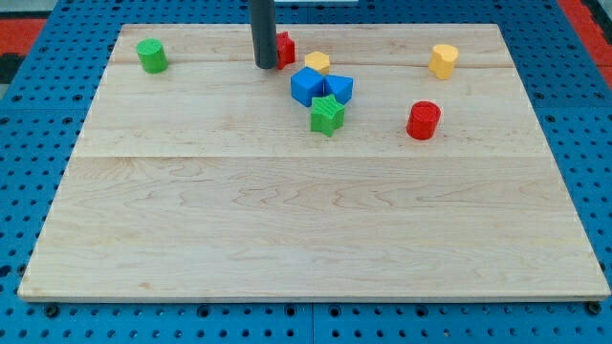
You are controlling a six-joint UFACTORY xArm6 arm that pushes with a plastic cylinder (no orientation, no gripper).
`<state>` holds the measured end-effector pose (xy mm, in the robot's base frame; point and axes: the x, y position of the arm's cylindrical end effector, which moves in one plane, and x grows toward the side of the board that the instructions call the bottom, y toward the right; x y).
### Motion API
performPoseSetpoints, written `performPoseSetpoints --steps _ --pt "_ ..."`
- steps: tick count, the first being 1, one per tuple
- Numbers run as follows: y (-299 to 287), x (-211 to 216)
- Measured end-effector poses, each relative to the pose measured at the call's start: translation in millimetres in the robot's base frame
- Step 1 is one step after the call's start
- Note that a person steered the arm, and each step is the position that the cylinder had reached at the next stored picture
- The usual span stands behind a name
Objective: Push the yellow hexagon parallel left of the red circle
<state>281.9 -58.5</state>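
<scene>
A small yellow hexagon-like block [317,63] sits near the view's top, just above a blue cube [307,86]. The red circle [424,120], a short cylinder, stands to the view's right and lower, well apart from it. My dark rod comes down from the top edge, and my tip [266,67] rests on the board to the left of the yellow hexagon. The tip is right beside a red block [286,48] that the rod partly hides.
A blue triangle-like block [340,88] and a green star [327,116] cluster with the blue cube. A second yellow block [443,60], perhaps a heart, lies at the top right. A green circle [151,55] stands at the top left. The wooden board [287,229] lies on a blue pegboard.
</scene>
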Motion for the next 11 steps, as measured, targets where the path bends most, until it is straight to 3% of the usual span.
performPoseSetpoints --steps 2,3,4,6,7,8,10,11 --pt "-1 96" --pt "-1 84" --pt "-13 45" --pt "61 -3" --pt "44 -17" --pt "66 -27" --pt "145 -12" --pt "126 53"
